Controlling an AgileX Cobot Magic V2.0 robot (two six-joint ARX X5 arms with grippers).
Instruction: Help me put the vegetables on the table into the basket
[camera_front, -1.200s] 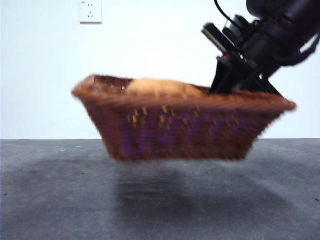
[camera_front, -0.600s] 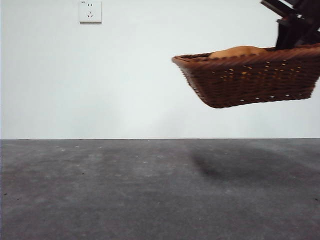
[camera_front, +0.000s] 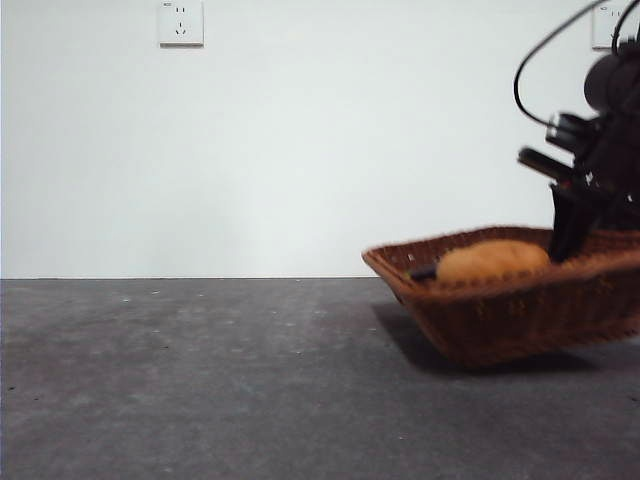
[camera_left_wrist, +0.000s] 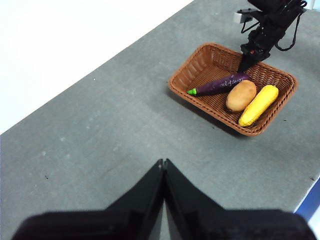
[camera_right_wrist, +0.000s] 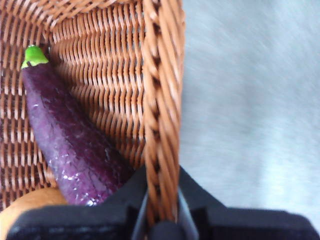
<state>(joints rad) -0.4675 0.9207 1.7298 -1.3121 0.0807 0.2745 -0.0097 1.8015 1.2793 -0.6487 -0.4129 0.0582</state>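
The right gripper (camera_right_wrist: 161, 220) is pinched down on the braided rim of the wicker basket (camera_right_wrist: 161, 100), one black finger (camera_right_wrist: 125, 192) inside the wall and the other on the outer side, with the plaited cane running straight out from between them. Just inside the inner finger lies the eggplant (camera_right_wrist: 70, 155), glossy dark purple and slim, its bright green stem cap pointing away from the jaws; a curved orange-brown patch of the potato (camera_right_wrist: 25, 207) shows beyond it at the frame corner, cut off. The table beside the outer finger is blurred grey. The left gripper (camera_left_wrist: 164, 172) hangs well away from the basket with its two black jaws pressed together to a single seam, holding nothing, above bare mottled grey table (camera_left_wrist: 100, 140). From there the whole basket (camera_left_wrist: 200, 102) shows: shallow, rectangular, reddish-brown weave with flared sides, holding eggplant (camera_left_wrist: 220, 84), rounded potato (camera_left_wrist: 241, 95) and long yellow corn cob (camera_left_wrist: 258, 104) side by side, the right gripper (camera_left_wrist: 246, 62) clamped on the rim nearest the eggplant's blunt end. In the front view the basket (camera_front: 500, 315) is cut off at the frame edge and slightly smeared; only the potato (camera_front: 492, 260) rises clearly above its rim, and whether its base touches the table is hard to tell.
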